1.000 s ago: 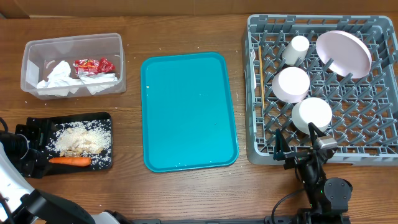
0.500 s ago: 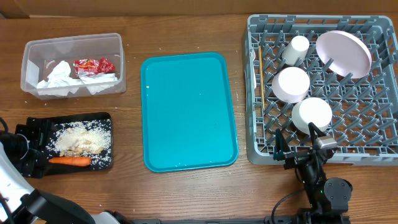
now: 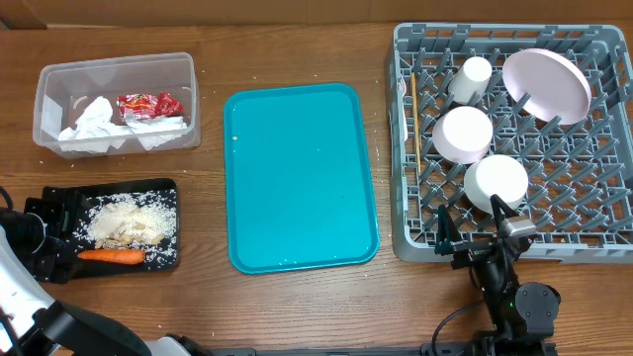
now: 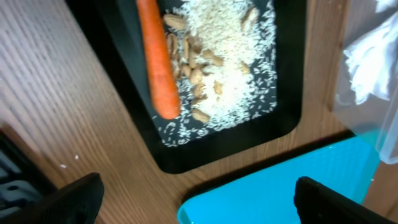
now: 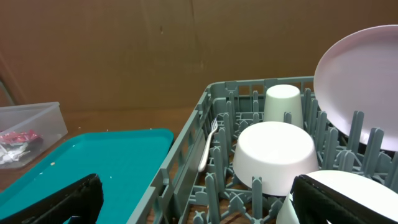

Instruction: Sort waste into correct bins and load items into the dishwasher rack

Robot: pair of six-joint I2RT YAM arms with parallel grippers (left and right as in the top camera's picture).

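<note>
The grey dishwasher rack (image 3: 504,252) at the right holds a white plate (image 3: 546,85), two upturned white bowls (image 3: 463,133) (image 3: 495,183), a white cup (image 3: 472,79) and a thin wooden stick (image 3: 416,150). The clear tub (image 3: 117,61) at the back left holds white napkins (image 3: 94,124) and a red wrapper (image 3: 148,103). The black tray (image 3: 170,237) holds grainy scraps (image 3: 124,220) and a carrot (image 3: 111,256). My left gripper (image 4: 199,205) is open and empty over the black tray (image 4: 186,155). My right gripper (image 5: 199,199) is open and empty at the rack's front edge.
A teal tray (image 3: 300,176) lies bare between the bins and the rack. A white fork (image 5: 208,146) stands along the rack's left wall. A brown cardboard wall runs along the back of the table.
</note>
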